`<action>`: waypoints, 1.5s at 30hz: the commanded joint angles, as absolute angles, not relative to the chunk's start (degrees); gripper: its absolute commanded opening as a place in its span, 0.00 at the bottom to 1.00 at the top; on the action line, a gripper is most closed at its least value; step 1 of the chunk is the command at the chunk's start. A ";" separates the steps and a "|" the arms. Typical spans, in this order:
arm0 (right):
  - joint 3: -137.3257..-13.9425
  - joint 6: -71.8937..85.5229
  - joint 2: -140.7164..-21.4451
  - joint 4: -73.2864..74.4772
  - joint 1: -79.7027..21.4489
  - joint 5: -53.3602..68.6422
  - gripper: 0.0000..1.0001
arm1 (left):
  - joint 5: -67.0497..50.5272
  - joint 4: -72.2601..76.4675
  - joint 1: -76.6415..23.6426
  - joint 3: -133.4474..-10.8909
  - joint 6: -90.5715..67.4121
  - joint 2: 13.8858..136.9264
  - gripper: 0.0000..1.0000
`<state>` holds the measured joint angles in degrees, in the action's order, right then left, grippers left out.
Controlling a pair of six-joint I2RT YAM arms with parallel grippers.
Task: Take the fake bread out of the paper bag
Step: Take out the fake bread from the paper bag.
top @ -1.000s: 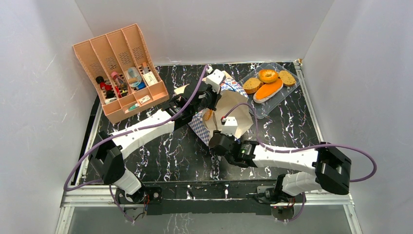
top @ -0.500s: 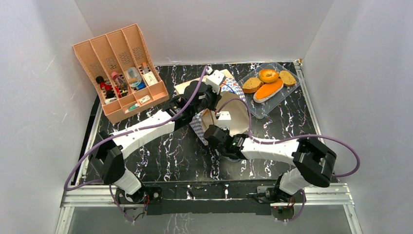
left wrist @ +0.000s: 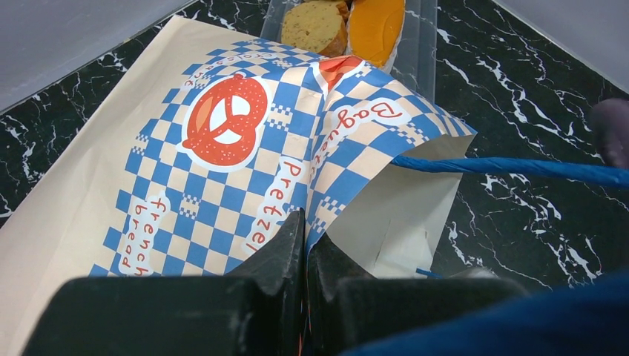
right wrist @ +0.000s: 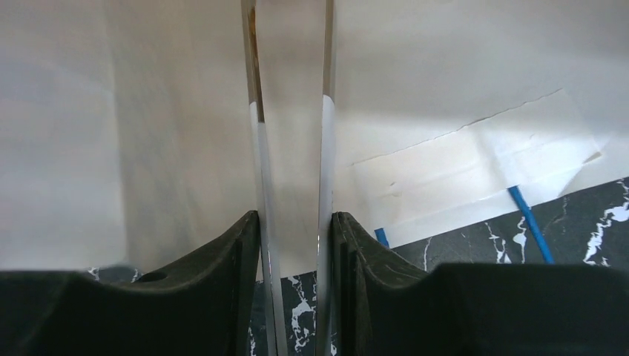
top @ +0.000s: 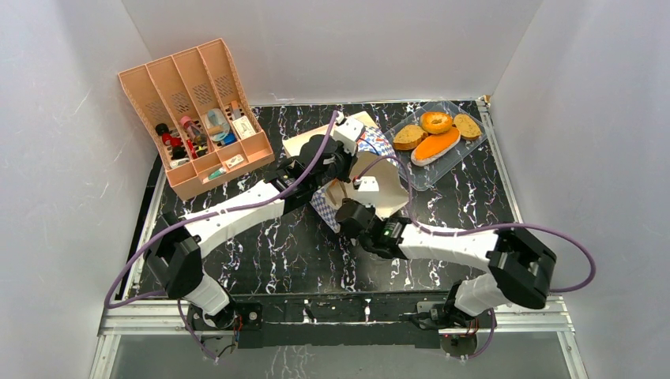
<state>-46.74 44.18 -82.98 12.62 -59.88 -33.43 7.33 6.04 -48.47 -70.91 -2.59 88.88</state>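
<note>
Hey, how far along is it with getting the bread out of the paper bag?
Four fake bread pieces already lie in the clear tray. The left claw pinches the paper bag by its rim; the right claw holds tongs inside it. Whether bread remains inside isn't visible.

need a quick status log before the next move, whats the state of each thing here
paper bag: on its side, mouth open, rim pinched
left gripper: shut on the paper bag rim
right gripper: shut on metal tongs
metal tongs: partly squeezed, arms reaching into the bag
fake bread: four pieces lying in the clear tray, out of the bag
orange organiser: upright, slots holding small items
</note>
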 commanded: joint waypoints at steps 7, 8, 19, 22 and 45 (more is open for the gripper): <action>-42.89 45.60 -71.78 12.12 -59.55 -35.77 0.00 | 12.67 7.73 -48.94 -69.70 -2.79 87.31 0.00; -42.58 45.74 -70.80 12.54 -59.71 -35.77 0.00 | 12.93 7.73 -48.84 -69.70 -2.67 87.50 0.00; -40.26 46.70 -59.56 18.49 -60.60 -35.12 0.00 | 15.35 8.42 -48.87 -71.10 -2.06 89.89 0.00; -40.24 46.86 -57.03 20.40 -60.97 -35.00 0.00 | 15.95 8.55 -48.25 -72.27 -1.64 91.65 0.00; -44.50 50.66 -41.83 38.06 -62.93 -43.11 0.00 | 8.57 11.78 -36.34 -81.72 -4.95 104.61 0.00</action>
